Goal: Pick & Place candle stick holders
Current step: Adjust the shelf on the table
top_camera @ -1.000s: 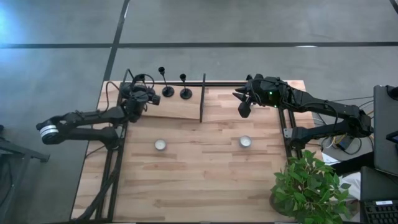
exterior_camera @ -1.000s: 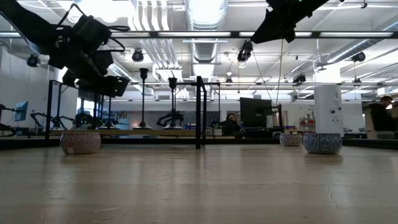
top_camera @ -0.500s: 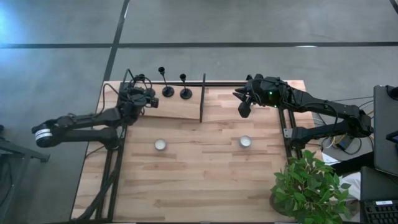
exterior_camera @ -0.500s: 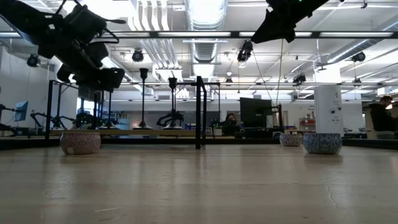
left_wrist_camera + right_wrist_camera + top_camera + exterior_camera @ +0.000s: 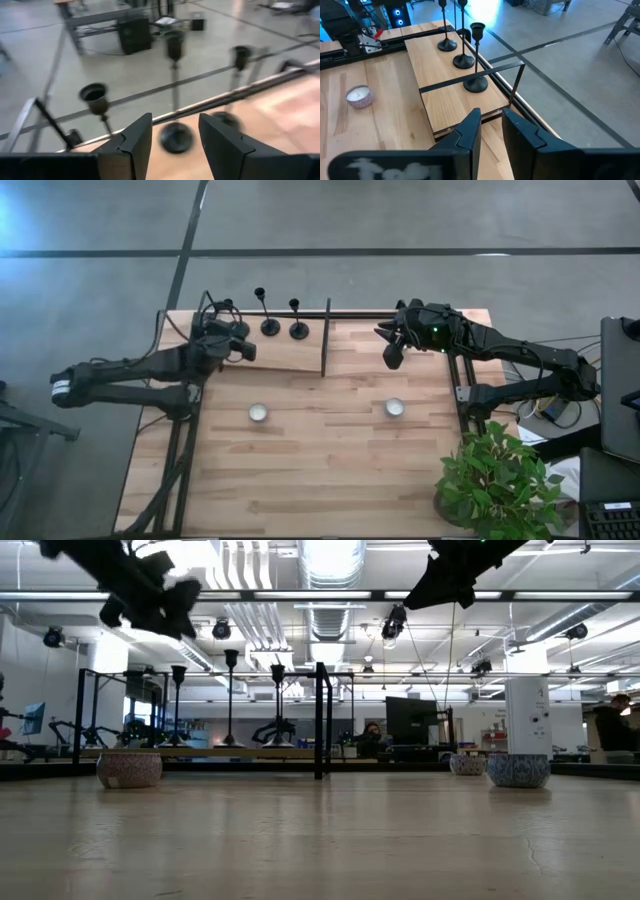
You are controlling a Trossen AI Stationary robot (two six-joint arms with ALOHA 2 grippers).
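The three candle stick holders (image 5: pixel 463 61) stand upright in a row on a raised wooden board (image 5: pixel 285 355) at about 11 o'clock on the counter (image 5: pixel 330 470), close to its far edge.

The left tool (image 5: pixel 240 348) hovers above the board's near-left part. The two holders that the high view shows plainly (image 5: pixel 270 327) (image 5: pixel 298 330) lie just beside it, toward its 2 o'clock. Its fingers (image 5: pixel 135 142) are parted with nothing between them, and the tool touches no holder.

The right tool (image 5: pixel 392 352) hangs in the air at about 1 o'clock on the counter. The holders are well apart from it, toward its 9 o'clock, past a thin black upright frame (image 5: pixel 325 338). Its fingers (image 5: pixel 470 130) are only narrowly apart and hold nothing.

In the high view the third holder cannot be picked out beside the left arm. The left wrist view shows all three cups: one (image 5: pixel 95 96) sits off to the side, while the middle holder's round base (image 5: pixel 176 137) lies in line with the gap between the fingers. The low view shows three stems (image 5: pixel 231 690) side by side, with both tools raised above them. The right wrist view shows the three round bases resting on the board and a tealight (image 5: pixel 359 96) on the lower counter.
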